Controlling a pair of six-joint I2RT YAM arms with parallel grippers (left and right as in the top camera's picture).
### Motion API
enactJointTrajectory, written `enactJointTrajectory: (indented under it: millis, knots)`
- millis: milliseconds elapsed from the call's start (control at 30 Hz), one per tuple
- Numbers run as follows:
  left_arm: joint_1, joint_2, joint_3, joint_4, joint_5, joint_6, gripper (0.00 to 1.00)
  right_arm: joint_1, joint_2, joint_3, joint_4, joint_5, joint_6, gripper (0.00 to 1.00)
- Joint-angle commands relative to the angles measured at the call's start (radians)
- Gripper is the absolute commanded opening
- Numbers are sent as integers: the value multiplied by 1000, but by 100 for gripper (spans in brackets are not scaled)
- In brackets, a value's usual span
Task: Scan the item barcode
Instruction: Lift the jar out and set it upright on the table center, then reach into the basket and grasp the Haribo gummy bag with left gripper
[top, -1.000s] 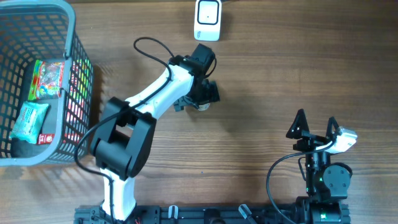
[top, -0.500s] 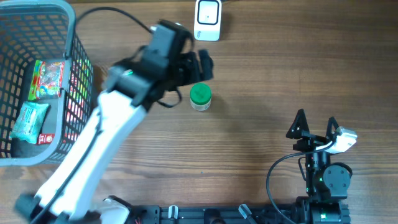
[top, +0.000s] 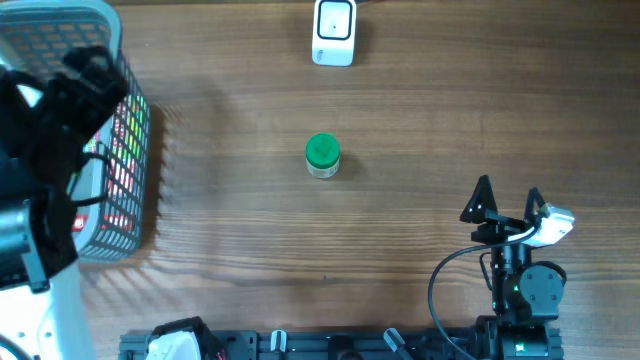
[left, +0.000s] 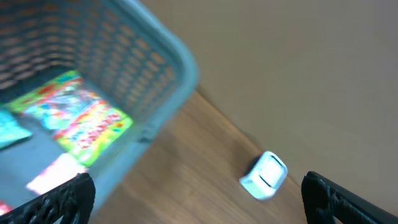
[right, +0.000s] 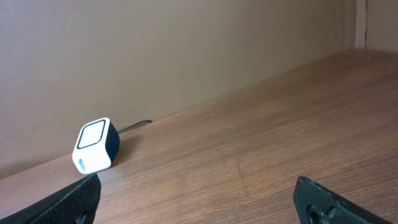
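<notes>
- The right pincer (top: 508, 200) sits at the near right corner of the table (top: 420, 110). Its two dark fingers are spread wide and hold nothing, and its wrist view shows only bare wood between the tips.
- The left arm (top: 45, 140) rises at the near left. It is blurred and large in the overhead view and covers much of the basket (top: 110, 30).
- The left pincer (left: 196, 193) hangs over the right side of the basket. It is also spread wide, with nothing between its fingers (left: 62, 199).
- In the left wrist view a colourful packet (left: 84, 118) lies flat in the basket, with a teal packet (left: 9, 134) just beside it at the edge of the frame. The picture is smeared, so no print can be read.
- The green-lidded jar (top: 322, 155) stands upright near the middle of the table, well apart from both pincers and untouched.
- Its barcode cannot be made out from above, where only the lid and a bit of pale side show.
- Farthest off, the white scanner (top: 333, 32) sits at the far edge of the table, roughly in line with the jar but well apart from it.
- A dark cable (right: 134, 126) runs from the back of the scanner toward the wall.
</notes>
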Motion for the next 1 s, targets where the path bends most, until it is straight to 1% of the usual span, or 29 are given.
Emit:
enactJointTrajectory:
  millis: [0,167,267,400,500,600,833,967]
  knots:
    - [93,37,9,-32,5,23,100,5,2,-1,3,-12,-19,100]
    - [177,100,9,-39,4,23,100,5,2,-1,3,-12,-18,100]
    - [266,205,9,-55,4,21,100,5,2,-1,3,-12,-18,100]
    - [340,325,8,-96,5,18,100,5,2,-1,3,-12,-18,99]
    - [378,421,2,-98,5,18,100,5,2,-1,3,-12,-18,100]
    - [386,512,2,-85,5,18,100,5,2,-1,3,-12,-18,100]
    - [352,692,2,20,5,10,100,5,2,-1,3,-12,-18,100]
    - [332,791,2,78,5,-115,100,5,2,-1,3,-12,-18,100]
